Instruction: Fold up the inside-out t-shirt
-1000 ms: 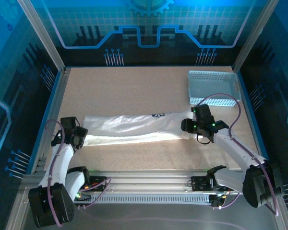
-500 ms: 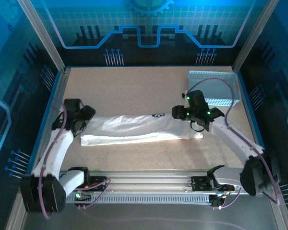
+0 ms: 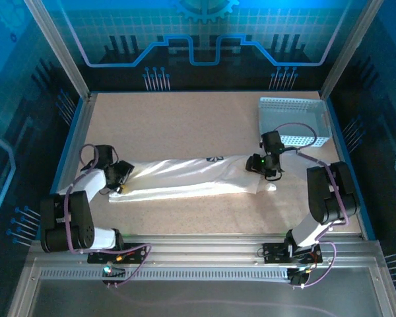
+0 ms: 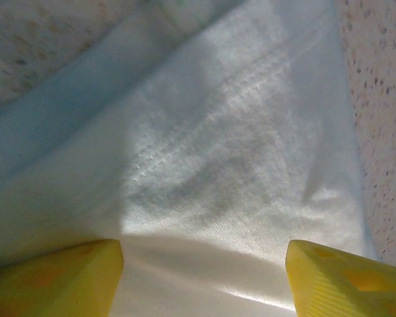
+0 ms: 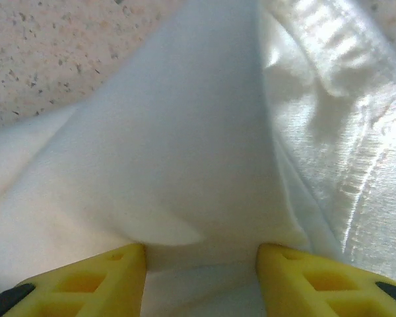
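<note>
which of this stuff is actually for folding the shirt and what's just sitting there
For the job:
- t-shirt, lying in a long band across the table
- left gripper, at its left end
- right gripper, at its right end

Just lying about:
- basket, far right corner

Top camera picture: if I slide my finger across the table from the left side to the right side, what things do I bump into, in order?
left gripper → white t-shirt → right gripper → basket, further back on the right
</note>
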Controlling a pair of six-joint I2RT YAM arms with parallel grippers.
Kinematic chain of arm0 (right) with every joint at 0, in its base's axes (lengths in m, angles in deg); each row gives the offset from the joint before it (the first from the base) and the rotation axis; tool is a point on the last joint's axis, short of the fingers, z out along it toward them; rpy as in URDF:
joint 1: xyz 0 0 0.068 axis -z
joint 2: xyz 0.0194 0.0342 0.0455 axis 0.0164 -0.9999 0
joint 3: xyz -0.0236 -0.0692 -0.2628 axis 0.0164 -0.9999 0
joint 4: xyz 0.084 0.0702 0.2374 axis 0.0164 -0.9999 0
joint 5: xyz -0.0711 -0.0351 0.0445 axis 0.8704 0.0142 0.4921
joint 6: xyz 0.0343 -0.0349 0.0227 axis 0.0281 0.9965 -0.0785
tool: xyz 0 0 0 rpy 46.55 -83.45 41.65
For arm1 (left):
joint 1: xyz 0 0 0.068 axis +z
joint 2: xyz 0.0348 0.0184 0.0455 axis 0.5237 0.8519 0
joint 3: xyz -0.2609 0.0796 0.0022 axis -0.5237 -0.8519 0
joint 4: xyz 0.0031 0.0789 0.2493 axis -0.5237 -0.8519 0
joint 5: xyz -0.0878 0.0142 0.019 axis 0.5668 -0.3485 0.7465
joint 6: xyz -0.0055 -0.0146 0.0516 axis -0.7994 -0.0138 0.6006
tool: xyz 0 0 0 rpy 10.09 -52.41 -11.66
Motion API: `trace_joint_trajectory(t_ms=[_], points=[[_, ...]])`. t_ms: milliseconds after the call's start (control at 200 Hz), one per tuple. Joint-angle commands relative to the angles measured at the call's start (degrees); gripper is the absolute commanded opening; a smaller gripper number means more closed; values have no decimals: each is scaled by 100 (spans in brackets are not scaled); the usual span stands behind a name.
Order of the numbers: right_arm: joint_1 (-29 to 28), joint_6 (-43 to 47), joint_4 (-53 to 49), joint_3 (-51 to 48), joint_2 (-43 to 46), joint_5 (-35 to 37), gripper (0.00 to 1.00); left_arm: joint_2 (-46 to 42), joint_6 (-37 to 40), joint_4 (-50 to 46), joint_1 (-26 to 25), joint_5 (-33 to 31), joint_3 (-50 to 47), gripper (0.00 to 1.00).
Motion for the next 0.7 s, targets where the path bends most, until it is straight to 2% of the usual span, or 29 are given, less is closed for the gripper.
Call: trace_joint_trajectory(t_ms=[0,60,160,215,275,375,520,695], points=[[-80,-10,5,-93,316,5,50,-91,141,-204,116,-82,-67,71],[-243,191,-182,49,579,138,51,-200,424,-415,-18,-54,331,75],[-681,679,-494,459,973,499,53,-340,742,-1397,-576,-810,1232,75],[-931,878,-625,661,1024,752,55,-428,701,-1701,-921,-1187,1486,76],[-1120,1052,-653,861,860,777,56,-464,543,-1747,-1196,-1265,1517,76],[-1178,962,-663,1110,245,767,56,-274,159,-1466,-1389,-1068,1262,77],[-1101,639,-828,1367,-647,760,56,574,-67,-885,-1418,-499,1057,76],[-1044,180,-804,818,-577,821,57,1674,-105,-453,-1451,-197,1371,75]])
